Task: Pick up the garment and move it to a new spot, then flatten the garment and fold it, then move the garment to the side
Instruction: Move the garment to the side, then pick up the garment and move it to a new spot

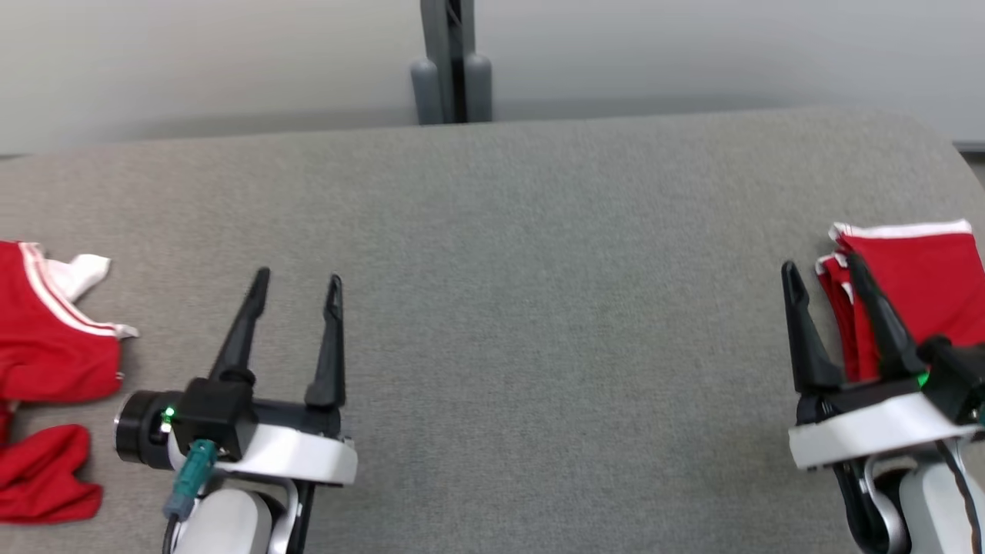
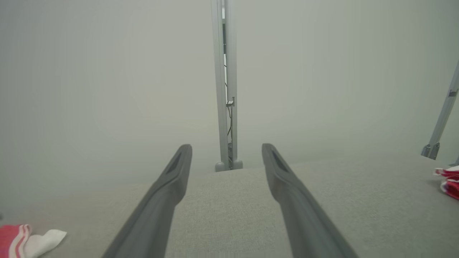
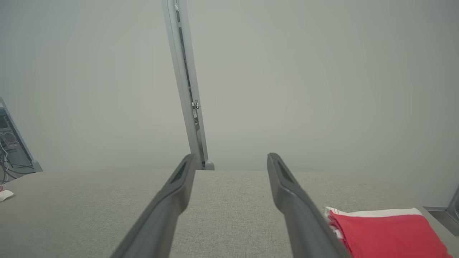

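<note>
The garment is lying crumpled at the tabletop's left edge, its white sleeve and striped trim showing. Another red piece is lying just nearer the robot. The left gripper is hanging beside the garment, apart from it, its jaws standing wide and holding nothing. The right gripper is hanging at the far right, jaws likewise wide and holding nothing, just beside a folded red stack with white trim.

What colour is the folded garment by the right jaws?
The folded garment is red with a white edge, clearest in the right wrist view.
</note>
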